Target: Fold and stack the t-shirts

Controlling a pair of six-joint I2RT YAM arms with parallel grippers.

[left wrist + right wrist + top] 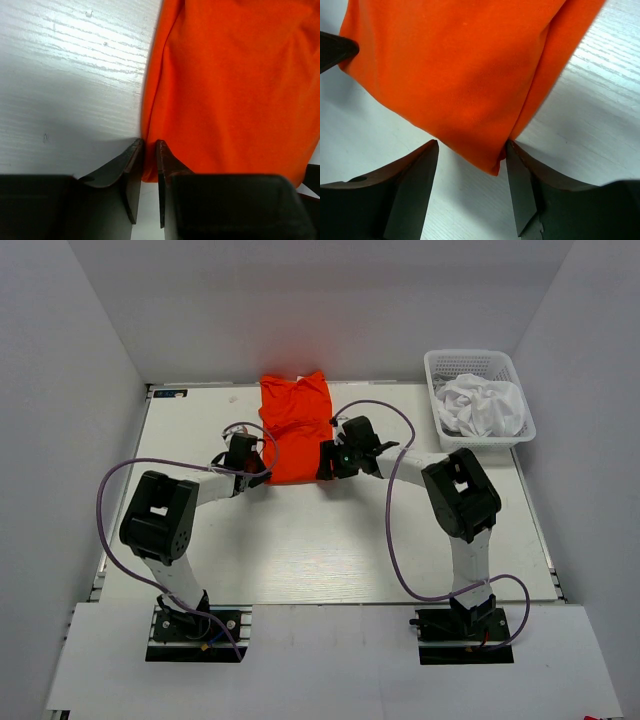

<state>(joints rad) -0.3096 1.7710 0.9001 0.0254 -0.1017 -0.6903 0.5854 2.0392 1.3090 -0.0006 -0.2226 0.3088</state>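
Here the orange t-shirt (296,430) lies lengthwise away from both arms; left claw (149,142) narrow around its near-left corner, grip uncertain; right claw (472,143) apart, straddling the near-right corner.

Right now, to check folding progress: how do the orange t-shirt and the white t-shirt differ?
The orange t-shirt lies flat on the table; the white t-shirt sits crumpled in the basket. The orange t-shirt has the left gripper and right gripper at its near corners; the white t-shirt has none near it. Both are cloth, not yet stacked.
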